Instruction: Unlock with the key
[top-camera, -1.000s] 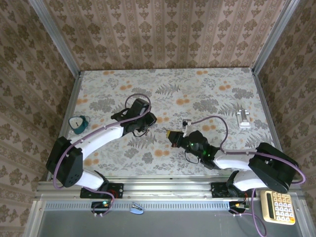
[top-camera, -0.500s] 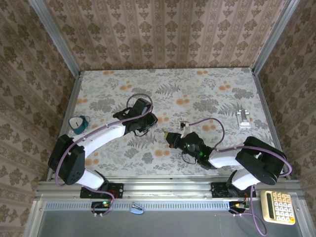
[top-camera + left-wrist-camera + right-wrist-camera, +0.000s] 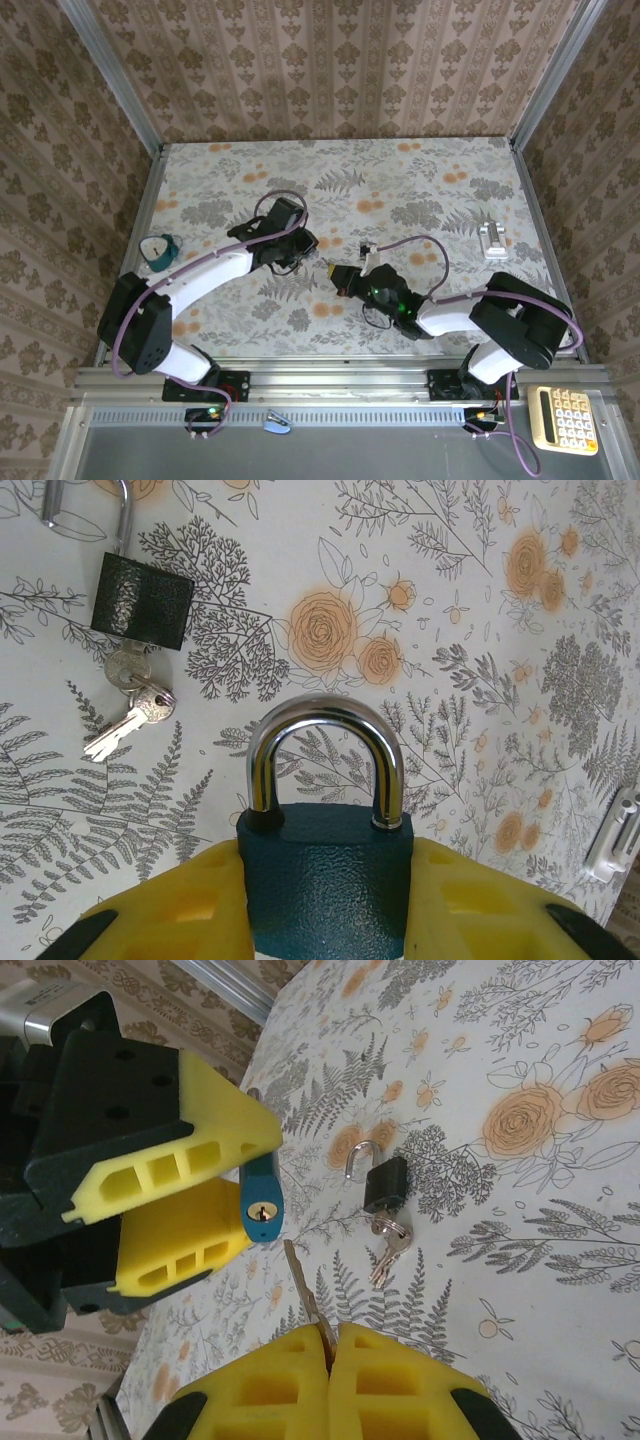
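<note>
A blue padlock [image 3: 325, 880] with a steel shackle is clamped by its body between the yellow pads of my left gripper [image 3: 325, 870], shackle pointing away from the wrist. In the right wrist view the padlock [image 3: 261, 1203] hangs from the left gripper's fingers [image 3: 170, 1165] with its brass keyhole facing the camera. My right gripper [image 3: 331, 1345] is shut on a silver key [image 3: 305, 1290]; the key's tip stands just below and right of the keyhole, a small gap apart. From above, the left gripper [image 3: 300, 246] and right gripper [image 3: 345, 275] face each other mid-table.
A black padlock [image 3: 142, 600] with a ring of keys [image 3: 130, 715] lies open on the floral table, also beyond the key as the black padlock [image 3: 385, 1182]. A silver latch [image 3: 495, 240] lies at the right, a teal object [image 3: 158, 250] at the left edge.
My right gripper has moved left with the key, closing the gap to the padlock. The left arm has barely shifted.
</note>
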`<action>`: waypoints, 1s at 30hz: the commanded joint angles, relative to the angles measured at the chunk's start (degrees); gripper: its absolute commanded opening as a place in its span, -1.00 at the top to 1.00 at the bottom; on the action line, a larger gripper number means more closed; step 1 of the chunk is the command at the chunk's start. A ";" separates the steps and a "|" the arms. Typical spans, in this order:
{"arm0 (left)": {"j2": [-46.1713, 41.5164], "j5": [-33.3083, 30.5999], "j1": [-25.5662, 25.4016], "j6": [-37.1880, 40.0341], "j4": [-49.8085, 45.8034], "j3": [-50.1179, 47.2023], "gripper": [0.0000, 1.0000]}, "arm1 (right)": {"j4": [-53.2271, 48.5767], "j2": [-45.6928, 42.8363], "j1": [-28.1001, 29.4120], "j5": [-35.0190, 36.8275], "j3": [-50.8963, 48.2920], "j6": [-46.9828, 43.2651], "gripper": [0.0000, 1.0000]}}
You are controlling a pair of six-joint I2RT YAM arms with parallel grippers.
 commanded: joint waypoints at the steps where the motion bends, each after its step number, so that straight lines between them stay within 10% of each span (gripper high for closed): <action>1: 0.89 0.24 0.39 -1.63 -2.06 2.52 0.47 | 2.08 2.00 0.55 -0.33 1.93 1.59 1.00; 30: 1.64 2.66 0.33 -3.90 1.98 0.42 0.46 | 5.21 6.26 1.41 0.95 3.85 2.60 1.00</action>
